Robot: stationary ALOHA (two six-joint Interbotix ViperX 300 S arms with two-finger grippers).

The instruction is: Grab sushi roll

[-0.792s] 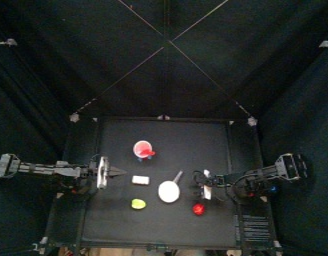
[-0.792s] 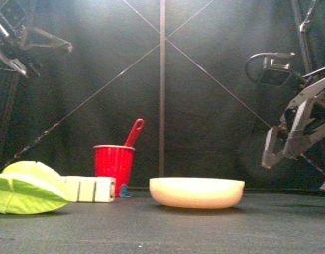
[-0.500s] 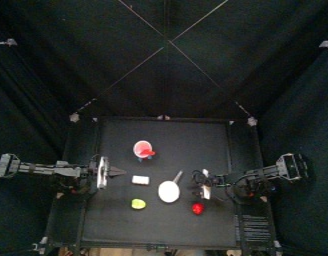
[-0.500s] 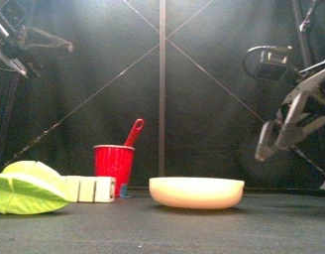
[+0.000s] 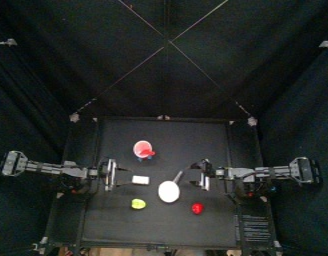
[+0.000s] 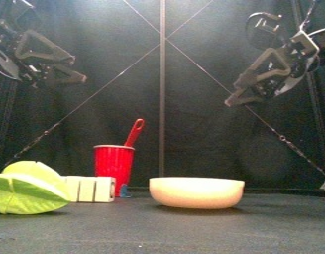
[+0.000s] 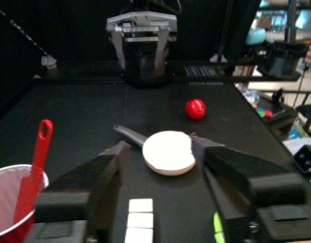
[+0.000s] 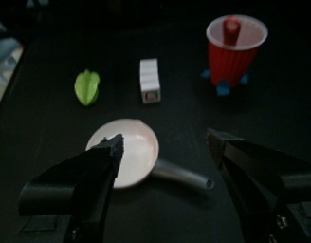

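The sushi roll (image 5: 140,180) is a small whitish block on the table's left half, between the red cup and the yellow-green lump. It also shows in the front view (image 6: 88,189), the left wrist view (image 7: 139,220) and the right wrist view (image 8: 149,80). My left gripper (image 5: 100,172) hangs high at the table's left edge, open and empty (image 7: 162,152), with the roll close before it. My right gripper (image 5: 200,175) is raised right of the white disc, open and empty (image 8: 167,142), well short of the roll.
A white round disc with a handle (image 5: 170,190) lies mid-table. A red cup with a red stick (image 5: 144,150) stands behind the roll. A yellow-green lump (image 5: 137,203) lies in front of it. A small red ball (image 5: 198,208) lies at the front right.
The right gripper has risen. The left gripper has lowered and come a little further into view. The objects have not moved.
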